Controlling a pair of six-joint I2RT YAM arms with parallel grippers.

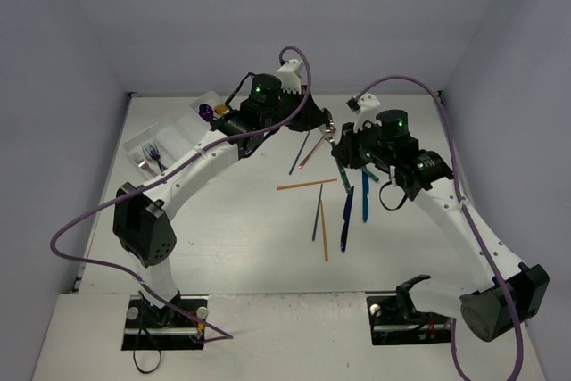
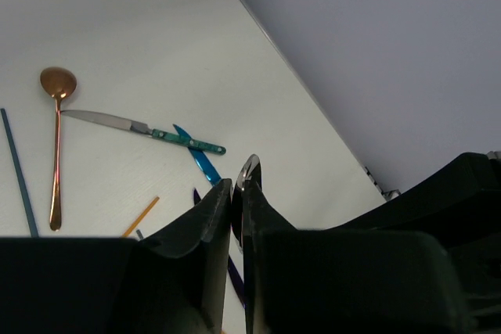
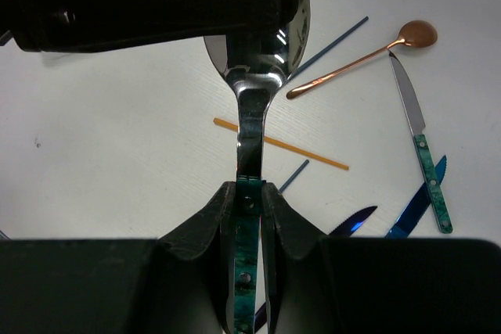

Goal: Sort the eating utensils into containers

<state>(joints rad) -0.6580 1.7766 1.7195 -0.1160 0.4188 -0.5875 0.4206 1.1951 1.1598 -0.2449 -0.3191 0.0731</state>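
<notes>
Right wrist view: my right gripper (image 3: 250, 193) pinches teal-handled silver metal spoon (image 3: 252, 115) at mid-handle. Left gripper (image 2: 235, 189) looks pressed onto bowl edge, as I judge it. Spoon sits between both grippers, well to right of translucent white plastic compartment tray (image 1: 165, 134), not touching it. I judge spoon light and rigid; polished bowl slippery, likely to swivel. Riveted teal handle is safer hold.

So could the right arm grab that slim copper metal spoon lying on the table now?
Probably not yet: the right gripper is shut on a teal-handled silver spoon. The copper spoon itself lies in the open.
</notes>
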